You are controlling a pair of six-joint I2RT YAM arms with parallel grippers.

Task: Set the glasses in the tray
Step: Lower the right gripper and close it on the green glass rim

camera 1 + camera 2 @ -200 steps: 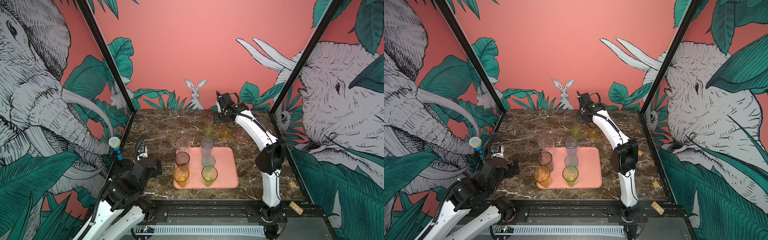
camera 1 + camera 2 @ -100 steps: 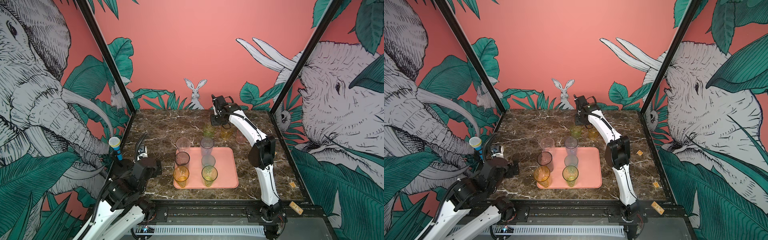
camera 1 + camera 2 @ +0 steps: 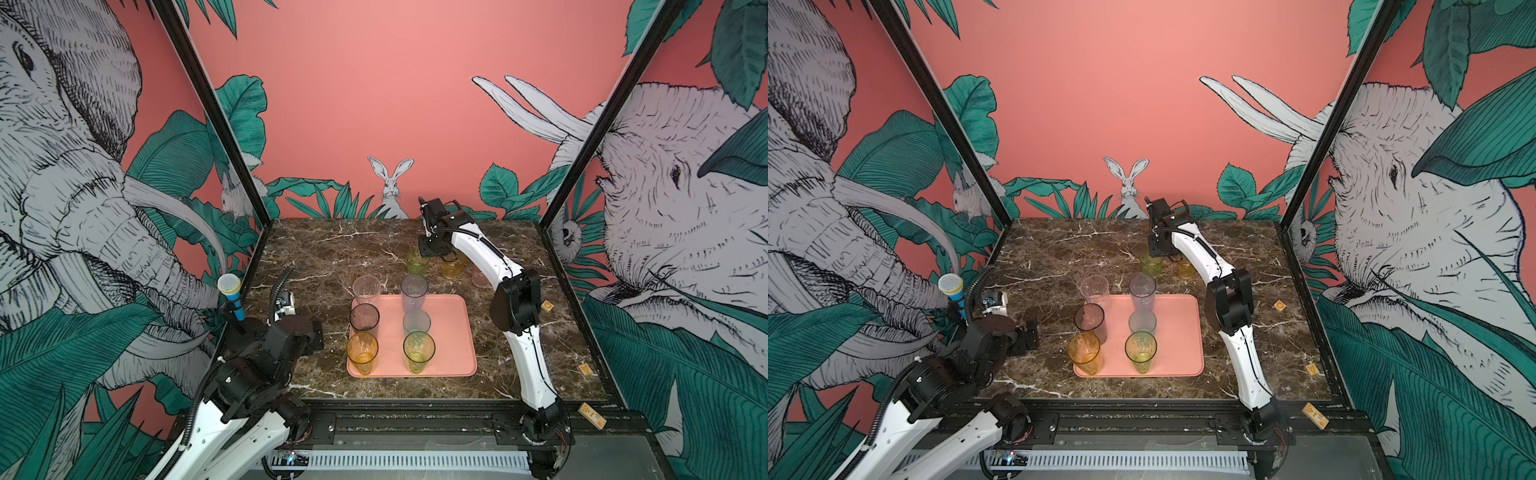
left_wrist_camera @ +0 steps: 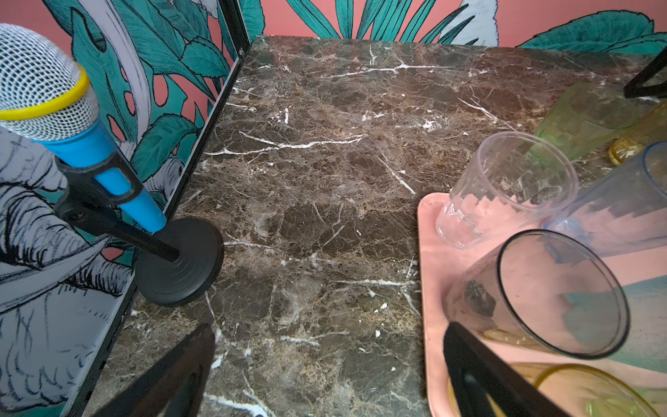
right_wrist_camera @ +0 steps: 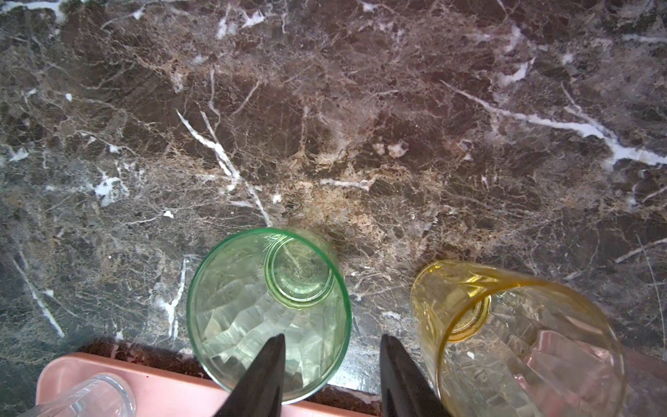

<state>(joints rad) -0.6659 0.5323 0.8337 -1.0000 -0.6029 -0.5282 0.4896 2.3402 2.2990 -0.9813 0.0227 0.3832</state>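
The salmon-pink tray (image 3: pixel 451 332) lies at the front middle and holds several upright glasses, among them a tall clear one (image 3: pixel 365 289), a lilac one (image 3: pixel 414 291) and a smoky one (image 4: pixel 563 292). Behind the tray, on the marble, stand a green glass (image 5: pixel 252 307), an amber glass (image 5: pixel 505 325) and a pink glass (image 3: pixel 480 277), which the right arm partly hides. My right gripper (image 5: pixel 332 337) hangs open over the green glass (image 3: pixel 417 262), one finger above its mouth, the other outside between green and amber. My left gripper (image 4: pixel 329 326) is open and empty, left of the tray.
A blue microphone (image 4: pixel 47 90) on a black stand sits at the table's left edge. Small wooden blocks (image 3: pixel 547 306) lie to the right of the right arm. Black frame posts and printed walls close in both sides and the back.
The right gripper has come down towards the green glass, and its jaws have narrowed slightly. The left arm has not moved.
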